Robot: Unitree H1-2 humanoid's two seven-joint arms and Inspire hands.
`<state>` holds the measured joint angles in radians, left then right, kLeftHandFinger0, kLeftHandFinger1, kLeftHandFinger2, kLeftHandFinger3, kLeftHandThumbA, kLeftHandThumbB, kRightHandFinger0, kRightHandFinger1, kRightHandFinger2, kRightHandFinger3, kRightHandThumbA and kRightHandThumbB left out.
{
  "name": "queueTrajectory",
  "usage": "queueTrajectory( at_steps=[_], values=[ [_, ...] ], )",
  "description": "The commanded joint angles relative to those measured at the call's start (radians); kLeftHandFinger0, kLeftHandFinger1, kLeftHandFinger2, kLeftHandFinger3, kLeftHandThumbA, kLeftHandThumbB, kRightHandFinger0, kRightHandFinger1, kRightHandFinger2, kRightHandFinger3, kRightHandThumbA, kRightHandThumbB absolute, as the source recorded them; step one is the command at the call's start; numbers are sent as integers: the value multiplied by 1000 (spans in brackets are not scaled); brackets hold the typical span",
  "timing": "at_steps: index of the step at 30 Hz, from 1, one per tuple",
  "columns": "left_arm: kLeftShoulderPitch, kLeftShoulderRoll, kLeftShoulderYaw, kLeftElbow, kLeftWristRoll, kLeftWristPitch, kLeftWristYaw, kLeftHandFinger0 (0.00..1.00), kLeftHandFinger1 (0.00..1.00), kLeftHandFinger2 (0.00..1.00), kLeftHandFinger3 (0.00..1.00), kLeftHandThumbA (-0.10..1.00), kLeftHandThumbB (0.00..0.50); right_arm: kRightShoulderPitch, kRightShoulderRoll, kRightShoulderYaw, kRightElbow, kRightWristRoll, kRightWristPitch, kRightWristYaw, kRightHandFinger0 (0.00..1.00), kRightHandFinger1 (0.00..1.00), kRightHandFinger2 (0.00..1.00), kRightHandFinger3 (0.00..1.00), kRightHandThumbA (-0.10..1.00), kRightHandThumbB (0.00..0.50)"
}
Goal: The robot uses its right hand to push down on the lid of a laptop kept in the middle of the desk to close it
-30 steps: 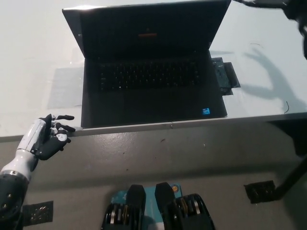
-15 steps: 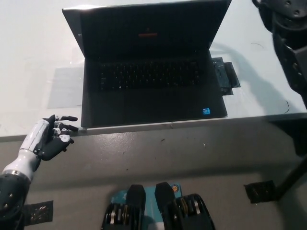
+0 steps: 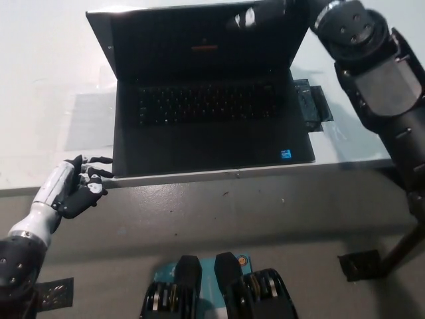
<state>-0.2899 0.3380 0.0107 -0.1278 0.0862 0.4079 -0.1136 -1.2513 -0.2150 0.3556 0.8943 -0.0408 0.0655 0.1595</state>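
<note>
We see the laptop (image 3: 206, 100) sitting open in the middle of the pale worktop (image 3: 40, 73), its lid (image 3: 199, 33) raised and its screen dark. Our right hand (image 3: 255, 14) reaches over the lid's top edge near its right corner; it blurs into the dark screen, so we cannot tell whether its fingers are spread or curled. We judge this the approach to the push. Next we need the hand set on the back of the lid and pressing forward and down. Our left hand (image 3: 73, 189) rests at the worktop's near edge, fingers loosely curled, holding nothing.
</note>
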Motion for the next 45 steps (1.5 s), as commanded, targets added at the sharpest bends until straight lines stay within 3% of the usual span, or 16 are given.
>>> queueTrajectory(
  at_steps=[1,5,6,14,21,29,36,41,45],
  values=[
    [-43,27,-5,-39,14,11,-20,321,407,542,648,-91,12,-120,-8,22,81,-111,-218,-35,1000,790,741,886,1000,393],
    [-43,30,-6,-43,12,9,-22,303,399,536,645,-82,12,-111,-2,21,139,-128,-233,-41,1000,838,778,910,1000,375],
    [-44,26,-1,-43,8,15,-21,309,402,535,639,-82,20,-103,-2,16,140,-128,-241,-41,1000,838,783,913,1000,351],
    [-51,36,5,-42,1,19,-29,319,408,543,633,-96,6,-24,9,-13,105,-142,-260,-40,1000,792,765,910,1000,365],
    [-59,44,8,-42,10,18,-31,326,416,557,639,-100,0,139,27,-77,-115,-114,-90,-21,981,802,798,940,1000,317],
    [-67,54,14,-39,5,25,-32,287,389,538,630,-100,3,326,81,-140,-345,-89,61,-7,967,808,801,938,1000,310],
    [-75,64,9,-41,15,33,-34,376,457,597,671,-93,0,427,128,-209,-455,-61,134,-12,948,820,806,977,1000,328],
    [-79,70,4,-41,18,34,-37,405,482,617,697,-62,0,489,156,-257,-510,-48,187,-30,999,842,811,987,1000,310],
    [-85,71,4,-36,18,30,-35,420,490,620,698,-75,0,521,184,-298,-518,-29,207,-49,979,846,808,990,1000,296]
  ],
)
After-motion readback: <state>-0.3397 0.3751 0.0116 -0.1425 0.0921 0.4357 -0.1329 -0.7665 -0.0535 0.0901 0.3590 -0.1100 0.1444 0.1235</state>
